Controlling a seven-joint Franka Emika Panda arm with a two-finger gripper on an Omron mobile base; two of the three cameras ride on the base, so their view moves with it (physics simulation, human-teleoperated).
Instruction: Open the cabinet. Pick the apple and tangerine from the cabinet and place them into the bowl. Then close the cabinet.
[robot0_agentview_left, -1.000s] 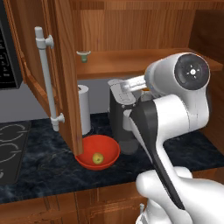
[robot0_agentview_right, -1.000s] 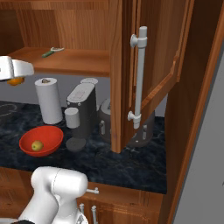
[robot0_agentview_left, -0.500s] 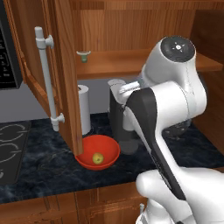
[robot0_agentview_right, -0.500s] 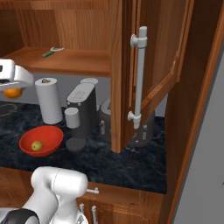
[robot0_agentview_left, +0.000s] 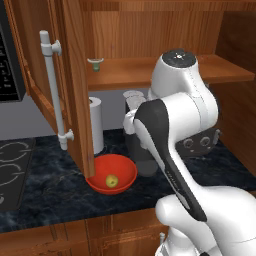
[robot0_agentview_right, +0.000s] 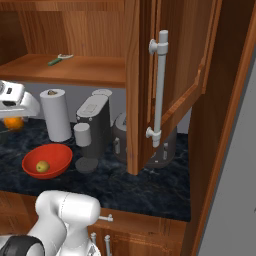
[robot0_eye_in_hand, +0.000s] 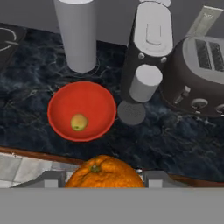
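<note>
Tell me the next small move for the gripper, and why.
Probably carry the tangerine forward until it hangs over the bowl, then lower and release. The gripper holds the tangerine short of the bowl, above the counter's front edge, and the apple already lies in the bowl.

Two base cameras look forward from behind the arm; the hand camera looks down; all three share the bowl (robot0_agentview_left: 112, 173) on the worktop (robot0_agentview_right: 150, 190).
</note>
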